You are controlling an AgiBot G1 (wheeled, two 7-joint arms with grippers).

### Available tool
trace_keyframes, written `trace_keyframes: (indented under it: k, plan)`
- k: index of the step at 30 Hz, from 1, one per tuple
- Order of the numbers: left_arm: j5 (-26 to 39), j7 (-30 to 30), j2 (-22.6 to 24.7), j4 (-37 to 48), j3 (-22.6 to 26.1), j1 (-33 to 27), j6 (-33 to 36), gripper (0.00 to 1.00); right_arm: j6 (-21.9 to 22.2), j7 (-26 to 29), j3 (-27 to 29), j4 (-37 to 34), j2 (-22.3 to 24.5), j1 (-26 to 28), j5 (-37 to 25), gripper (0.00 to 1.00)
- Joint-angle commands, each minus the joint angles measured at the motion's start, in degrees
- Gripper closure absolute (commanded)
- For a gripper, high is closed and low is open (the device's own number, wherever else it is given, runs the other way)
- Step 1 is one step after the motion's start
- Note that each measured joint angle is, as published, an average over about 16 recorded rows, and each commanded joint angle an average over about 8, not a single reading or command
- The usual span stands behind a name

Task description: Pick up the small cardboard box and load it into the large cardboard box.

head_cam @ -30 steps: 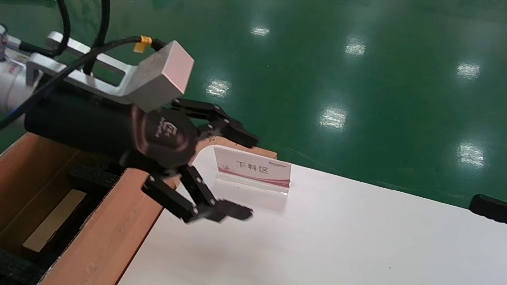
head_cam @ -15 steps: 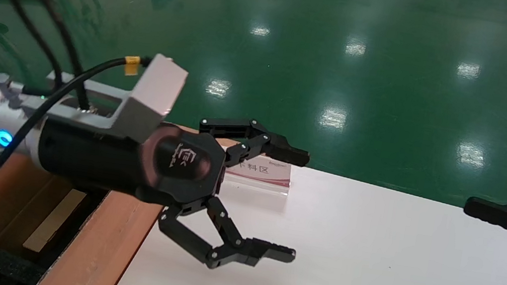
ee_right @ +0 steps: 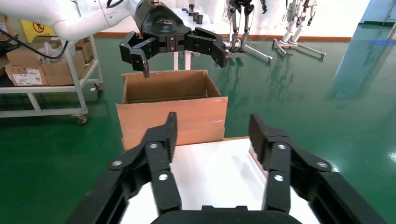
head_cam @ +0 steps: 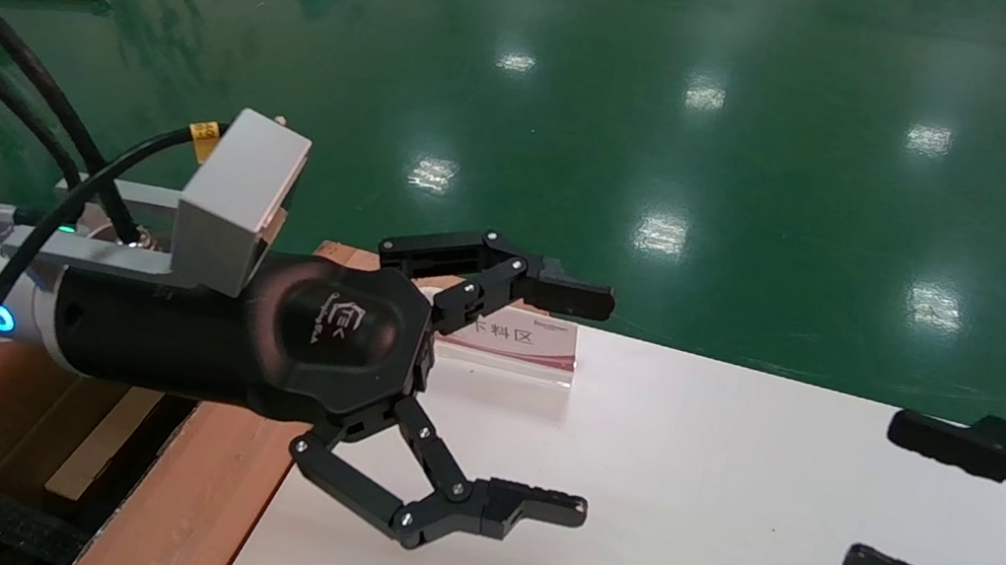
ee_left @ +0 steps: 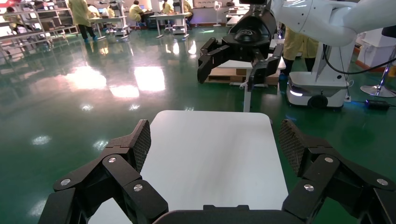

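Large cardboard box [head_cam: 203, 487] cut by frame edge, interior partly behind left arm.

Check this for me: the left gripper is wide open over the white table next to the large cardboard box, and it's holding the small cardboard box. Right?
Not quite. The left gripper is wide open over the white table beside the large cardboard box, but it holds nothing. The left wrist view shows only bare table between its fingers; no small box appears in any view.

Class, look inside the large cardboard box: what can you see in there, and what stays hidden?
Inside the large cardboard box lie black foam pieces and a pale flat board. The left gripper and its arm cover the far end, so no small box can be confirmed.
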Motion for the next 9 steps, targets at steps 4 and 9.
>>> trace_keyframes:
  k: [4, 9]
  plan:
    - [-0.19, 0.05, 0.11, 0.05, -0.68, 0.64, 0.05, 0.00, 0.00, 0.01, 0.04, -0.01, 0.00, -0.01, -0.02, 1.00]
    - [-0.14, 0.04, 0.04, 0.05, -0.24, 0.26, 0.03, 0.00, -0.01, 0.01, 0.04, 0.00, -0.01, -0.02, -0.02, 0.94]
